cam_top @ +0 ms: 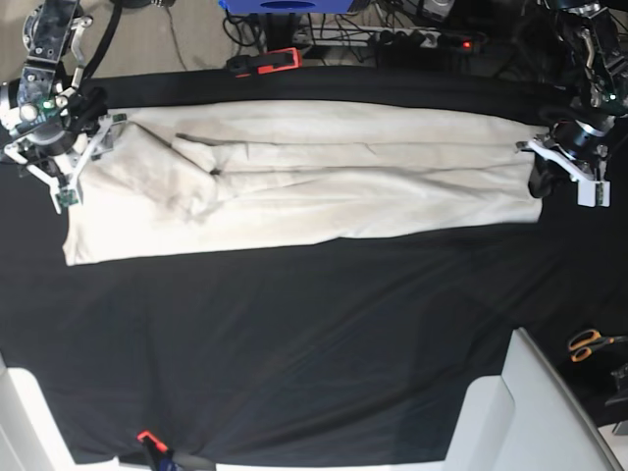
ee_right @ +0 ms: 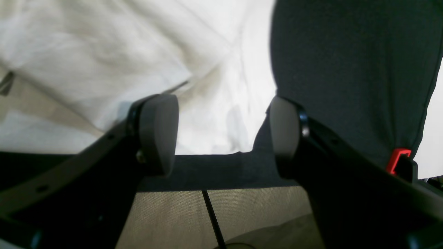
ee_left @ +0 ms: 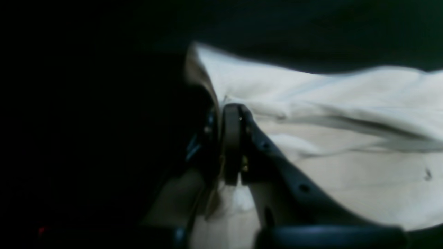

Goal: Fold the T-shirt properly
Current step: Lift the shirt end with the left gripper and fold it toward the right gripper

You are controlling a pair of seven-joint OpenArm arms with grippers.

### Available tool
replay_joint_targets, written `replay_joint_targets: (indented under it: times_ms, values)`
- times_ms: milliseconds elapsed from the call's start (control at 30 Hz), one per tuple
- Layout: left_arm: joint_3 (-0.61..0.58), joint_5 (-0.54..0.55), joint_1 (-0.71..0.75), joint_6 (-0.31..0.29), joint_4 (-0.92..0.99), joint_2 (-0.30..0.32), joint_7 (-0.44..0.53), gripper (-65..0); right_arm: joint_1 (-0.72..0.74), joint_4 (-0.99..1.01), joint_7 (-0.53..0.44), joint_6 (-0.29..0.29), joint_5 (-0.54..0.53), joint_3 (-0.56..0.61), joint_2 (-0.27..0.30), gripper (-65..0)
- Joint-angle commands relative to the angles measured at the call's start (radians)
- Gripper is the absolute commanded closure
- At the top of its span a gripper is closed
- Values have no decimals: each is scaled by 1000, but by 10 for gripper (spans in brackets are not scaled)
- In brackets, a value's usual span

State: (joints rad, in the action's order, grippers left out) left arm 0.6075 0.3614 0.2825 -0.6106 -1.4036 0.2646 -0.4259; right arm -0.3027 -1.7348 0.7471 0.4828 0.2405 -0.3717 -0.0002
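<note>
The T-shirt point(cam_top: 304, 182) lies as a long folded band across the top of the black counter point(cam_top: 314, 343). At upper right, the left gripper point(ee_left: 231, 145) pinches its edge. At upper left, the right gripper point(ee_right: 223, 133) hangs released over the other end.

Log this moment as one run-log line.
stage: mid-fold | T-shirt: long folded band on black table cloth | left hand: shut on T-shirt's edge | right hand: open, over other end
</note>
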Motion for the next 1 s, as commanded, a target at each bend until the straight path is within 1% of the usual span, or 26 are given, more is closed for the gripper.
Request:
replay_joint_targets:
  times_ms: [0, 100, 267, 300, 400, 533, 600, 700, 900, 967]
  values:
    - [1, -11, -4, -12, -23, 9, 26, 0, 4, -23, -13, -2, 3, 0, 7, -396]
    - [-5, -58, -10, -12, -26, -4, 26, 0, 4, -23, -13, -2, 3, 0, 7, -396]
    - [-91, -127, -21, -5, -61, -20, 26, 0, 4, -23, -13, -2, 3, -6, 7, -396]
    - [-108, -141, -19, -4, -89, -34, 26, 0, 4, -23, -13, -2, 3, -8, 7, -396]
    - [-151, -206, -15, 28, -182, -87, 22, 0, 4, -23, -13, -2, 3, -8, 7, -396]
    - [-269, -295, 11, 31, -291, -163, 19, 0, 4, -23, -13, -2, 3, -8, 7, -396]
    - [-331, -332, 34, 33, -316, -196, 19, 0, 4, -23, -13, -2, 3, -8, 7, -396]
    - [-423, -376, 45, 34, -319, -228, 19, 0, 4, -23, -13, -2, 3, -8, 7, -396]
    - [-532, -385, 47, 39, -308, -279, 19, 0, 6, -23, -13, -2, 3, -8, 9, -396]
    - [-576, -385, 40, 90, -300, -284, 20, 0, 6, -23, -13, -2, 3, -8, 9, -396]
